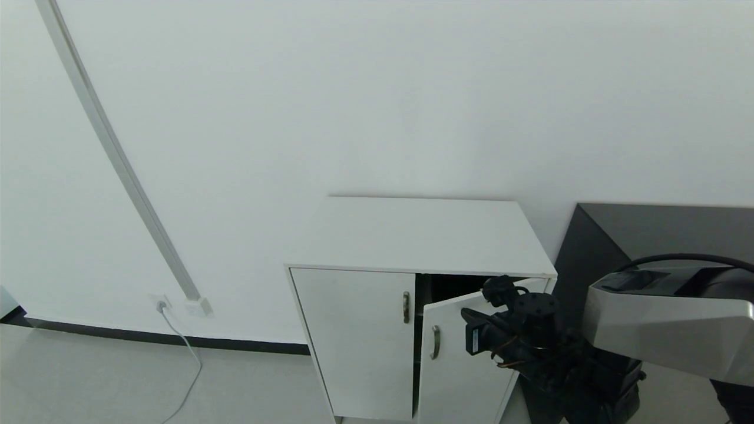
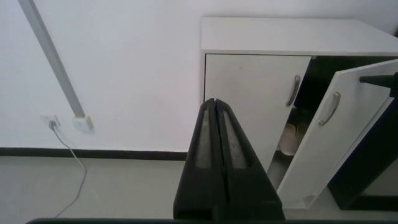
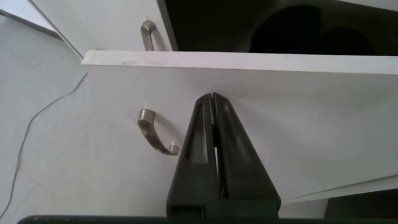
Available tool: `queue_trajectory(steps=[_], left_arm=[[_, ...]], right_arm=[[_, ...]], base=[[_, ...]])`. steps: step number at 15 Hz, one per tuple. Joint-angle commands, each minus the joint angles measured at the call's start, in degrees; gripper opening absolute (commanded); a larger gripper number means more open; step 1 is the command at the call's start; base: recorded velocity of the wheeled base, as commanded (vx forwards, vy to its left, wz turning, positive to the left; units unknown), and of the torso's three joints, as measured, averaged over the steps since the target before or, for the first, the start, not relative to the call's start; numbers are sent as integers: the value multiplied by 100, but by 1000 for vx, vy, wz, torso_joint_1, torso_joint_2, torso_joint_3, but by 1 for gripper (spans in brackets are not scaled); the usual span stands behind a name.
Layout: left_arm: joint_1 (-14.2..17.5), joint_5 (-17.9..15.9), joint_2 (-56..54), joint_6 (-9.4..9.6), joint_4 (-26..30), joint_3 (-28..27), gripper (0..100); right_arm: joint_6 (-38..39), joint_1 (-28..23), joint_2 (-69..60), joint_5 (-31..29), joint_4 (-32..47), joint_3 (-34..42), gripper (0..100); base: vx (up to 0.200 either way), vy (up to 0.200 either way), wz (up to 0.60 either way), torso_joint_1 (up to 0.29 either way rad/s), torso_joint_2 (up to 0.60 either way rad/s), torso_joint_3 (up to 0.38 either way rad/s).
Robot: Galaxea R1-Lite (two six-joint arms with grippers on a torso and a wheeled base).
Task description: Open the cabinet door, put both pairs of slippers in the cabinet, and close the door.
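- Your left gripper (image 2: 214, 109) is pressed shut with nothing in it, held back from the cabinet (image 1: 412, 235) over open floor (image 1: 88, 377).
- Your right gripper (image 3: 214, 99) is closed and empty too, its tip close to the right door (image 3: 298, 112) below its top edge; contact cannot be told.
- A wall socket (image 1: 160, 305) trails a cable (image 1: 191, 359) onto the floor, well apart.
- The left door (image 1: 353, 341) is closed and the right door ajar.
- Pale slippers (image 2: 289, 138) lie inside the gap.
- A black unit (image 1: 595, 247) stands just beside the cabinet's right side.

Plain indoor room: white wall (image 1: 353, 88), grey floor (image 1: 88, 377), cabinet (image 1: 412, 235).
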Motion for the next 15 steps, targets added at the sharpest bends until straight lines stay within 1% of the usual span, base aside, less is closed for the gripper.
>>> queue_trajectory(steps=[1,6,8,12,15], left_arm=[[1,1,6,-1,-1,-1,0],[1,1,6,-1,-1,-1,0],[1,1,6,-1,-1,7,0],[1,1,6,-1,-1,-1,0],[1,1,6,-1,-1,-1,0]], right_arm=[[2,-21,60,-2,102,-209,0],[2,-135,218,-10,251,-561,0],[2,-188,271,-10,454,-798,0],[2,-311,359,-10,612,-1150,0],[2,-425,385,-10,682,-1255,0]], base=[[0,0,0,0,0,0],[0,0,0,0,0,0],[0,0,0,0,0,0],[0,0,0,0,0,0],[0,0,0,0,0,0]])
